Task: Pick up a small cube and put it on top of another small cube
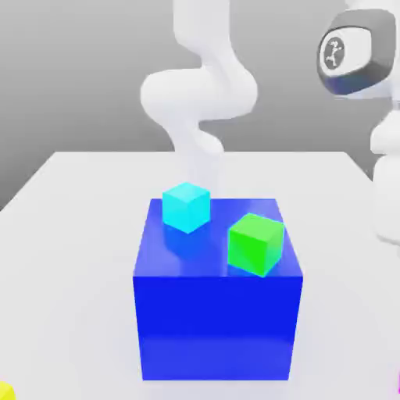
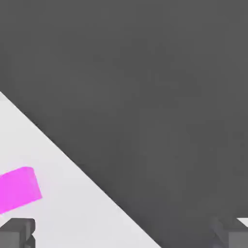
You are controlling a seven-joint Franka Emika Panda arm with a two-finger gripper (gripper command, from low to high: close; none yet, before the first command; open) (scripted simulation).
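Two small cubes sit on top of a large blue block (image 1: 217, 312) that stands mid-bench (image 1: 78, 234), raised so both are easy to reach from above. In the exterior view the cyan cube (image 1: 186, 207) rests at about 10 o'clock on the block's top face; the green cube (image 1: 255, 244) sits near the front edge at about 4 o'clock, apart from it. Neither is stacked yet. In the hand view the gripper (image 2: 127, 233) has its fingers spread wide apart and holds nothing, with a magenta cube (image 2: 18, 189) lying on the bench near one finger, likely a distractor.
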